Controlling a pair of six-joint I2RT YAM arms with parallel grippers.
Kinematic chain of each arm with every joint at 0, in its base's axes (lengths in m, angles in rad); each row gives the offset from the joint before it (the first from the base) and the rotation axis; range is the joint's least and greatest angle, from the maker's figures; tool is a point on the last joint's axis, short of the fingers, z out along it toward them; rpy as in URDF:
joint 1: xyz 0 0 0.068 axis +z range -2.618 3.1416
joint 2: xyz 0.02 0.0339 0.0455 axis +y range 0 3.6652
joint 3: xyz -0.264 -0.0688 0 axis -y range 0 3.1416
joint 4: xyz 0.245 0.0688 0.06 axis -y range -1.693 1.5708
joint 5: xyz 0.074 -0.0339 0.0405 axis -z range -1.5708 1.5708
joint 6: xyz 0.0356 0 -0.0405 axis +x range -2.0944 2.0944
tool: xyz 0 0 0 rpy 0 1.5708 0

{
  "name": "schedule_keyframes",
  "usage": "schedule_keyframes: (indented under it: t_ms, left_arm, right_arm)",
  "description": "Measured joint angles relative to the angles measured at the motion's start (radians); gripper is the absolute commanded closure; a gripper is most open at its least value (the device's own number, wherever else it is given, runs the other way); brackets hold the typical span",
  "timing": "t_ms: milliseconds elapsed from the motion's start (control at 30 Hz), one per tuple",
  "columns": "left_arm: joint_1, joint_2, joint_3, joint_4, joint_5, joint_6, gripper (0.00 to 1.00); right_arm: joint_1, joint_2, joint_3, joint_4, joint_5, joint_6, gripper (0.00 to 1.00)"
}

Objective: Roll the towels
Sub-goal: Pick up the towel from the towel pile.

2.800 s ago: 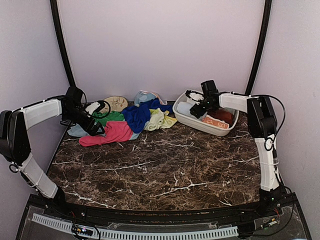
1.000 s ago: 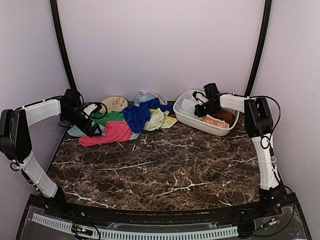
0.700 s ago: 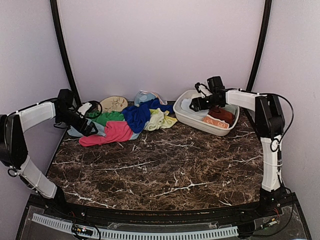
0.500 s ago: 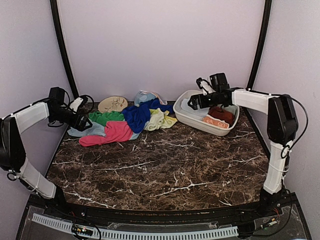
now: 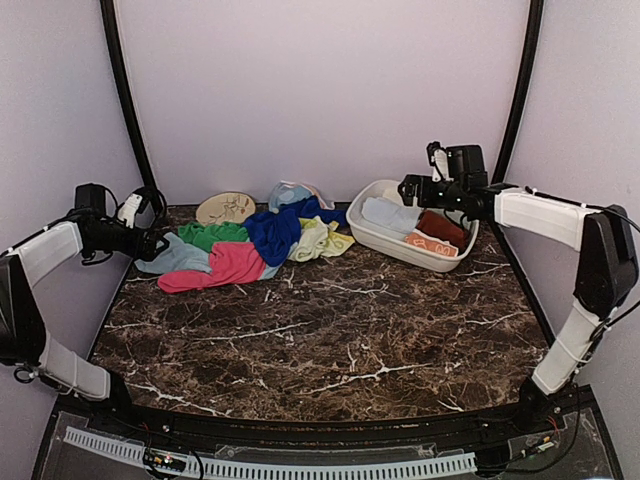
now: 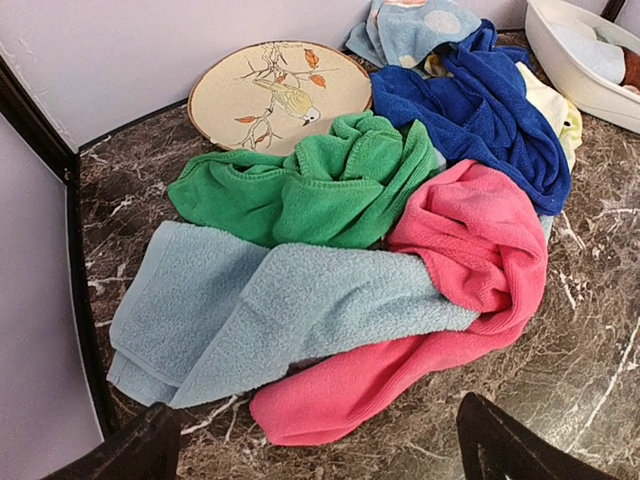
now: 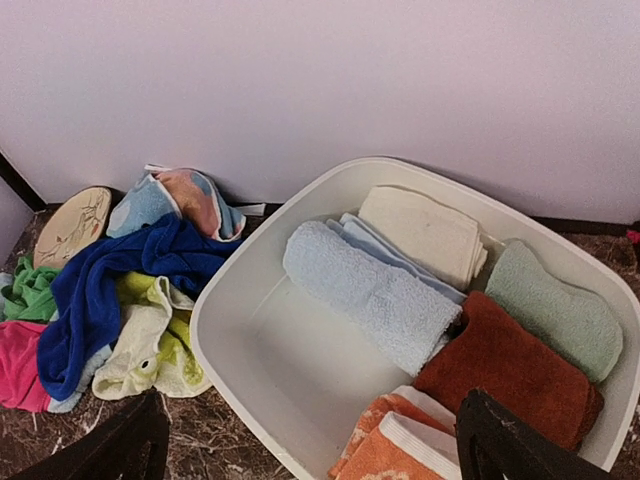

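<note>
since a moment ago, has drawn both arms back and up, leaving a rolled light-blue towel (image 7: 370, 295) lying inside the white tub (image 5: 372, 237); reads as one roll stowed and the next one due. leaves the loose towel pile (image 5: 255, 240) just left of the tub, unrolled. holds the left gripper (image 6: 320, 440) far left of the tub, facing the pile, and the right gripper (image 7: 310, 440) raised above the tub, both spread wide and empty.

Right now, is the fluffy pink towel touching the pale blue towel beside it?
Touching. Left wrist view shows the pale blue towel overlapping the fluffy pink towel.
</note>
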Motion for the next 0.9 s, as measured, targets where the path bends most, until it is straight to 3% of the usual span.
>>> schedule_keyframes:
  t_ms: [67, 133, 233, 300, 567, 900]
  left_arm:
    - [0.005, 0.01, -0.002, 0.013, 0.022, -0.008, 0.01]
    - [0.005, 0.027, -0.002, 0.024, 0.05, -0.017, 0.09]
    - [0.005, 0.086, 0.006, 0.031, 0.104, -0.019, 0.19]
    - [0.005, 0.143, 0.021, 0.029, 0.129, -0.014, 0.2]
    - [-0.011, 0.375, 0.134, -0.019, 0.16, 0.032, 0.35]
    - [-0.128, 0.447, 0.188, -0.212, 0.199, 0.177, 0.35]
  right_arm:
    - [-0.01, -0.003, -0.043, 0.022, -0.026, 0.032, 0.0]
    - [-0.011, -0.003, -0.077, 0.018, -0.015, 0.049, 0.0]
    - [0.028, -0.011, -0.109, 0.025, 0.096, 0.063, 0.0]
    - [0.064, -0.04, -0.134, 0.028, 0.163, 0.106, 0.0]
    - [0.055, -0.195, -0.253, 0.124, 0.06, 0.128, 0.0]
    - [0.294, -0.201, -0.259, 0.071, 0.18, 0.057, 0.01]
